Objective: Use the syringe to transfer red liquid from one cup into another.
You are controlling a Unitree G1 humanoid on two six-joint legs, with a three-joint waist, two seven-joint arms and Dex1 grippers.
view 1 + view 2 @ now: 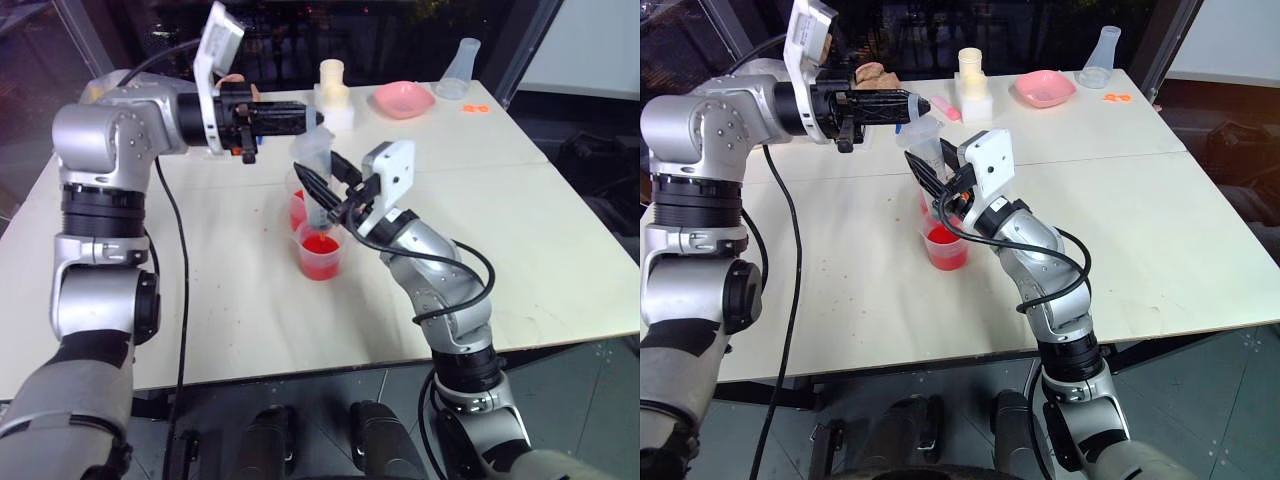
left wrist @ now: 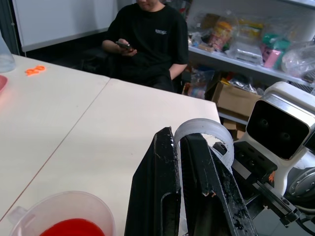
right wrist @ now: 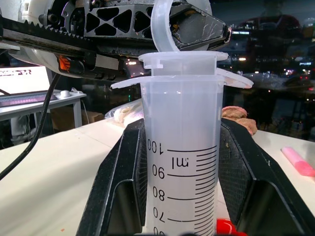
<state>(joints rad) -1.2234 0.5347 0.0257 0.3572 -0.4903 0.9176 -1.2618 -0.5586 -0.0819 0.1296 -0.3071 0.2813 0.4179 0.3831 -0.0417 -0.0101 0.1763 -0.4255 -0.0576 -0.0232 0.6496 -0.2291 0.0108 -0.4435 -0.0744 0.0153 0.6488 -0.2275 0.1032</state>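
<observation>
The syringe (image 3: 179, 147), clear with printed scale marks, stands upright over the table's middle. My right gripper (image 1: 332, 186) is shut on its barrel, one black finger on each side. My left gripper (image 1: 298, 118) points level from the left and is shut on the white plunger's ring (image 2: 204, 132) at the top. The plunger sits pushed down against the barrel's flange. Below the syringe stands a clear cup (image 1: 320, 262) holding red liquid (image 1: 320, 245), and the syringe's lower end reaches into its mouth. A second cup (image 1: 296, 208) with red liquid stands just behind it.
At the table's far side are a pink bowl (image 1: 404, 98), a clear flask (image 1: 462, 68), a cream bottle (image 1: 333, 80), a pink marker (image 1: 945, 108) and a small orange piece (image 1: 476, 107). A person (image 2: 147, 34) sits beyond the table's right edge, near shelves.
</observation>
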